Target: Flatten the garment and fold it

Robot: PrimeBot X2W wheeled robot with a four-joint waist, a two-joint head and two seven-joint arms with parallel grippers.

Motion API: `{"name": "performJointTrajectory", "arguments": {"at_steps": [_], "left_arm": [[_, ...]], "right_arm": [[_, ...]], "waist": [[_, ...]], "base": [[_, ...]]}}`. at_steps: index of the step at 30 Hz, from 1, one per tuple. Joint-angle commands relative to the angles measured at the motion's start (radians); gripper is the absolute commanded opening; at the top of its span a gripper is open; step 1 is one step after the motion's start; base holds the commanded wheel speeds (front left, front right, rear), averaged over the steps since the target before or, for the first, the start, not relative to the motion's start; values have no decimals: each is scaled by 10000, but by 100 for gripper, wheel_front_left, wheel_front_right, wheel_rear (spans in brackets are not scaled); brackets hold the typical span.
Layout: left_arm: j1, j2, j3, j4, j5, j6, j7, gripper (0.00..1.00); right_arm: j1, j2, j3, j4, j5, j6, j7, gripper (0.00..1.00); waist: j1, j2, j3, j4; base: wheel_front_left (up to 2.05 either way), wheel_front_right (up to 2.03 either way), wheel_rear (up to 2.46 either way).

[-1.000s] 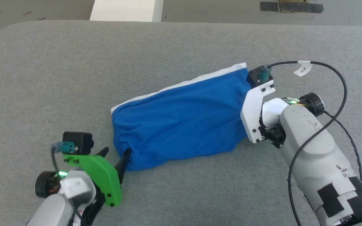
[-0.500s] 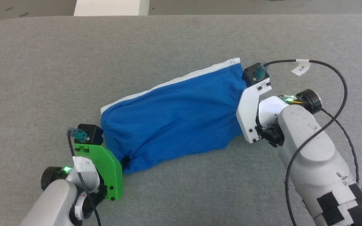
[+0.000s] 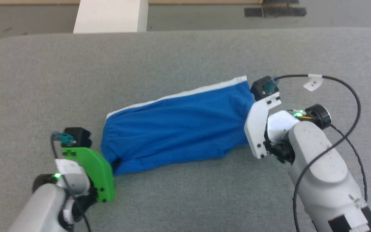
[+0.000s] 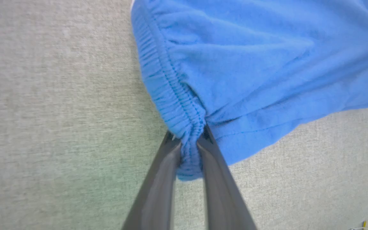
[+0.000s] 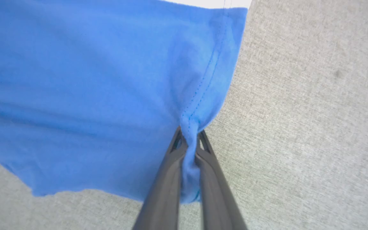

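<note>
1. At the garment's (image 4: 267, 64) near-left corner, in the left wrist view, the left gripper (image 4: 188, 140) is clenched on a small bunch of the gathered waistband (image 4: 168, 83). The elastic is crumpled between the fingers, so a hard pull to the left could probably drag it free.
2. On the right, in the right wrist view, the right gripper (image 5: 188, 137) is clamped on a thin pleat of the hem (image 5: 209, 73), towards its near end. So narrow a bite may slip. It may also hold one layer alone, which would let the layers shear apart.
3. From the head view, the garment lies mid-table (image 3: 185, 58), pinched at both ends. Both holds sit near its near edge, so I judge that stretching could tighten that edge, leave the far white stripe (image 3: 179, 95) slack and skew the cloth. Its long axis runs left to right, with the right end somewhat farther. The waistband points near-left and the hem far-right.
</note>
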Motion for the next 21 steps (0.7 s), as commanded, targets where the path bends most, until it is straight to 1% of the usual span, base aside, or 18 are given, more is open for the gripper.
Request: {"name": "performJointTrajectory", "arguments": {"at_steps": [1,6,12,13,17,21], "left_arm": [[105,225,142,-46,-103,-19,16,0],[518,478,332,-347,-313,121,216,0],[1212,565,79,-596,-501,175,663,0],[1486,562,-8,-643,-560,242,776,0],[1712,585,-47,-547,-582,341,830,0],[1888,539,-64,-444,-699,400,893,0]], "right_arm": [[335,-39,-89,-262,141,-19,113,0],[1460,-39,-483,-1500,249,-19,478,0],[3394,-39,-1172,-3448,449,-19,720,0],[4431,-39,-1408,-4260,668,-19,782,0],[5496,-39,-1533,-4897,1027,-19,791,0],[5989,-39,-1608,-5069,1299,-19,611,0]], "waist": [[0,0,-359,-182],[0,0,-762,-405],[0,0,-962,-510],[0,0,-1045,-516],[0,0,-1115,-540],[0,0,-1126,-580]], "base": [[0,0,0],[0,0,0],[0,0,0],[0,0,0],[0,0,0],[0,0,0]]}}
